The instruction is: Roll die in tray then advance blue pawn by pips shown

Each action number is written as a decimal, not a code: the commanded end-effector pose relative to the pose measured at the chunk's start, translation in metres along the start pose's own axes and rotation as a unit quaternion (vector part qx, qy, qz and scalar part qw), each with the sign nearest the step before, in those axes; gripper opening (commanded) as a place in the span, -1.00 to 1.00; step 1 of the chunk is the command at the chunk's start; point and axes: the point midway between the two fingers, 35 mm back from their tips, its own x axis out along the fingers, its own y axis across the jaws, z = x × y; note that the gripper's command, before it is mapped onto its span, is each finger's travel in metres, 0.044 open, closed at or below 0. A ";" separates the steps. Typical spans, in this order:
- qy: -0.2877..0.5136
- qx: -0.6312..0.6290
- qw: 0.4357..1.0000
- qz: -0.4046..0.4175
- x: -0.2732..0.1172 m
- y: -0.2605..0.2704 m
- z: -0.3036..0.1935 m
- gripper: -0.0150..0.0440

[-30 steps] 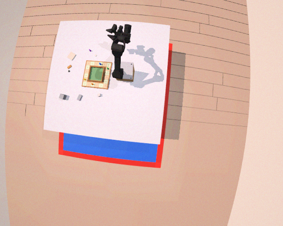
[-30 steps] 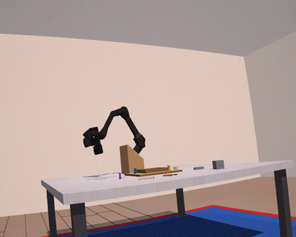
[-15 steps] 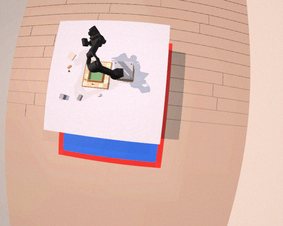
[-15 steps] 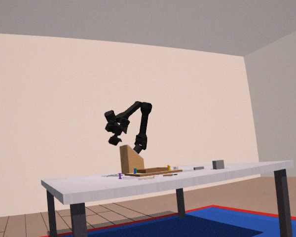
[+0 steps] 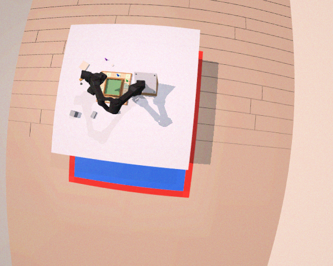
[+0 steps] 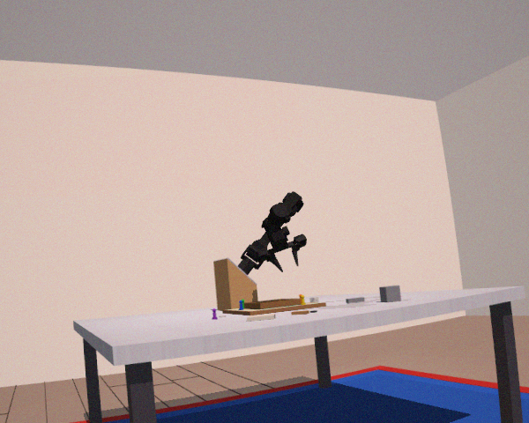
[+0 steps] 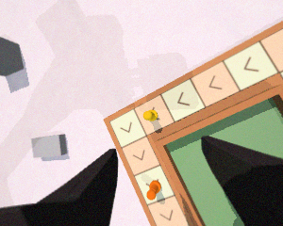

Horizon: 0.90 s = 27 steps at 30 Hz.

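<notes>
Gripper (image 7: 158, 145) about half open, holding nothing, hovering above the board corner by the yellow pawn (image 7: 151, 115); blue pawn (image 5: 117, 75) sits on the track beside the tray (image 5: 113, 86); can't pick out the die; locate it first, then descend square, keeping clear of the pawns.

Off the board there's a bunch of loose stuff on the white table (image 5: 137, 134): two grey blocks (image 5: 75, 114) lower left, a tan card (image 5: 84, 65) upper left, and a purple pawn (image 5: 105, 59) near the top. Yellow pawn (image 7: 151, 115) and orange pawn (image 7: 153, 188) stand on track squares at frame center. Blue rug with red border (image 5: 126, 175) pokes out underneath, bottom of frame.
</notes>
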 end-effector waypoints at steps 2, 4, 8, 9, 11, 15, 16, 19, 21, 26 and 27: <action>0.072 -0.107 0.991 -0.033 0.023 0.041 -0.060 0.44; 0.101 -0.157 0.981 -0.043 0.029 0.057 -0.088 0.44; 0.158 -0.257 0.952 -0.057 0.034 0.080 -0.146 0.44; 0.171 -0.282 0.942 -0.059 0.033 0.085 -0.160 0.44; 0.195 -0.326 0.923 -0.062 0.030 0.091 -0.186 0.44; 0.203 -0.341 0.916 -0.062 0.029 0.097 -0.199 0.44; 0.203 -0.341 0.916 -0.062 0.029 0.097 -0.199 0.44; 0.203 -0.341 0.916 -0.062 0.032 0.096 -0.201 0.44; 0.203 -0.341 0.916 -0.062 0.040 0.095 -0.204 0.44; 0.203 -0.341 0.916 -0.062 0.048 0.093 -0.207 0.44; 0.203 -0.341 0.916 -0.061 0.053 0.091 -0.209 0.44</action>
